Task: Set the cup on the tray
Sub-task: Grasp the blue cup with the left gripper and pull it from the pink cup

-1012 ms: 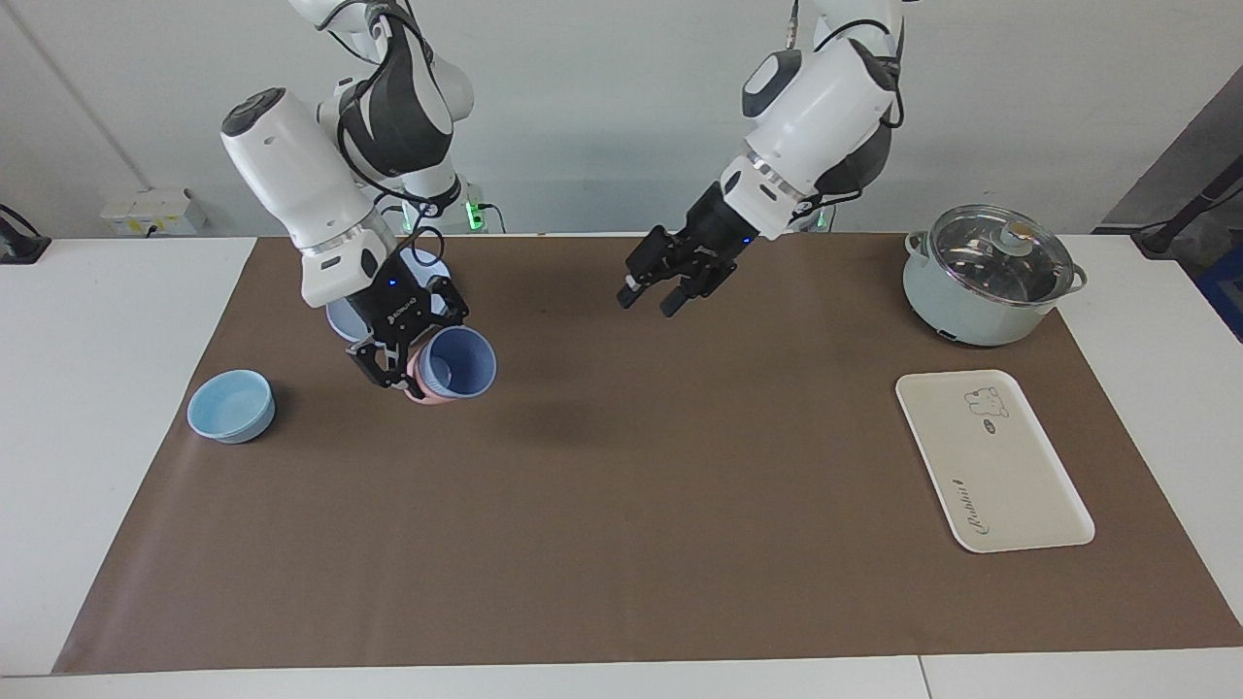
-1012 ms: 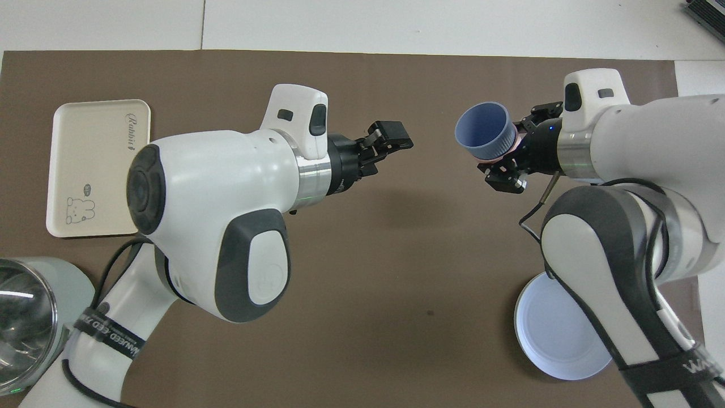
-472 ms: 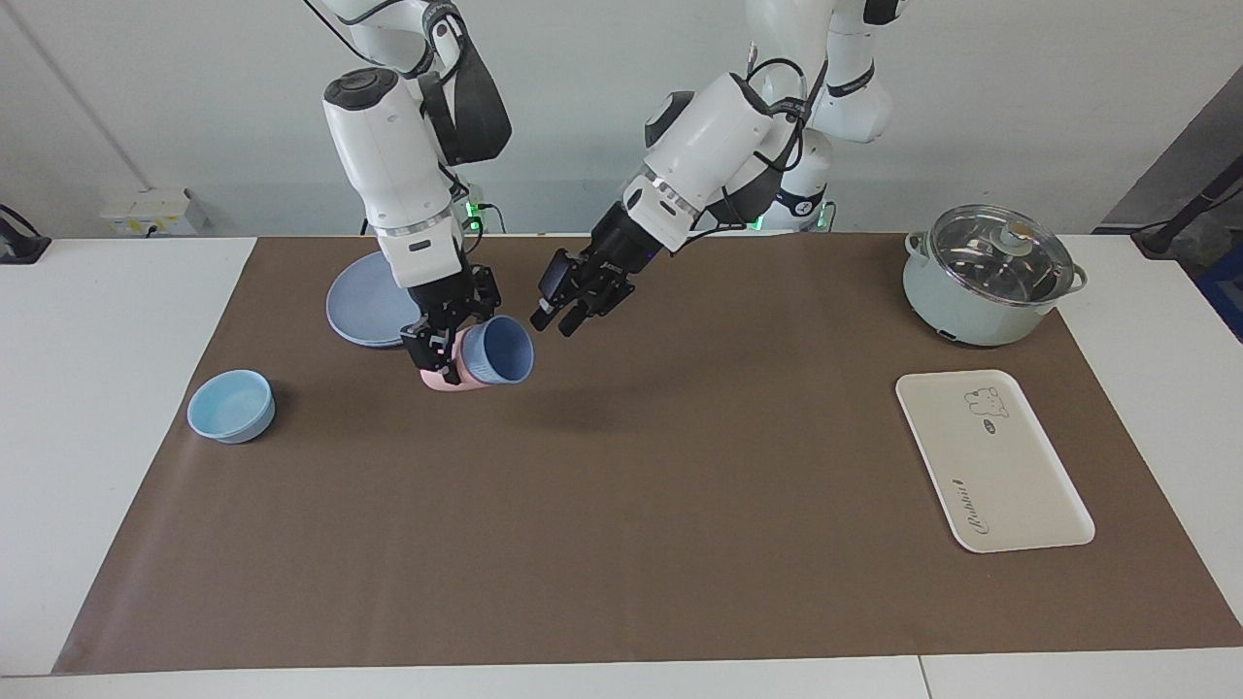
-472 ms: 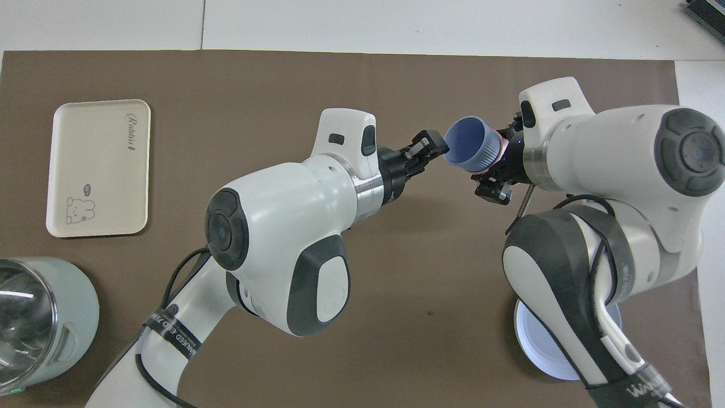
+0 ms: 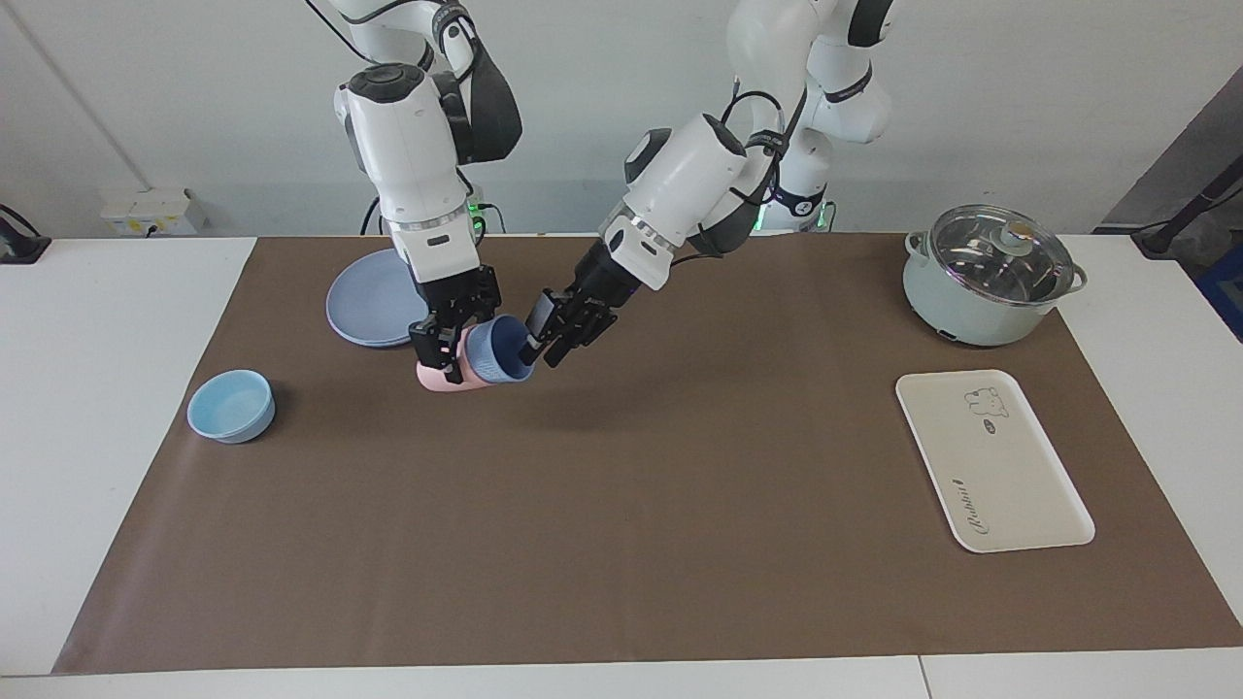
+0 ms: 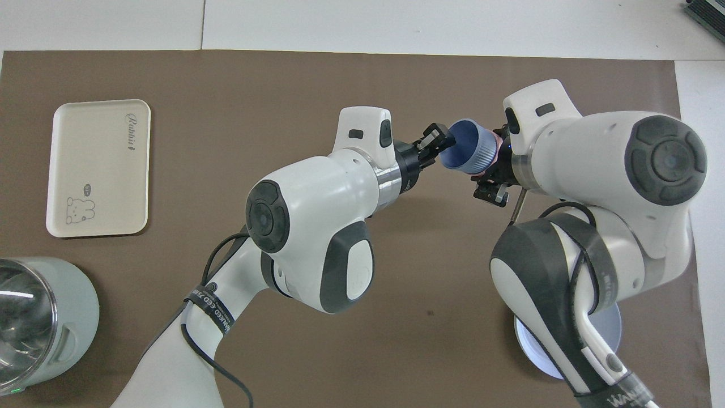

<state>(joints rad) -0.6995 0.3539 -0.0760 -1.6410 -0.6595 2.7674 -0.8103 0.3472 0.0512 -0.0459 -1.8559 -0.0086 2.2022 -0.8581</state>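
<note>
The periwinkle-blue cup (image 5: 500, 351) (image 6: 468, 152) lies on its side in the air, nested in a salmon-pink tumbler (image 5: 437, 376). My right gripper (image 5: 444, 348) is shut on the pink tumbler and holds the pair high above the mat, beside the round plate. My left gripper (image 5: 544, 351) (image 6: 439, 140) is at the cup's mouth. One finger sits inside the rim and the other outside it, with a gap still showing between them. The cream tray (image 5: 1010, 485) (image 6: 96, 170) lies flat at the left arm's end of the table.
A round blue plate (image 5: 364, 306) lies near the right arm's base. A low light-blue bowl (image 5: 231, 406) stands at the right arm's end of the mat. A pale green pot with a glass lid (image 5: 991, 277) stands nearer to the robots than the tray.
My left gripper has crossed to the cup, narrowed its fingers and put one into the mouth. My right gripper has swung the two tumblers toward it, mouth turned to the left gripper.
</note>
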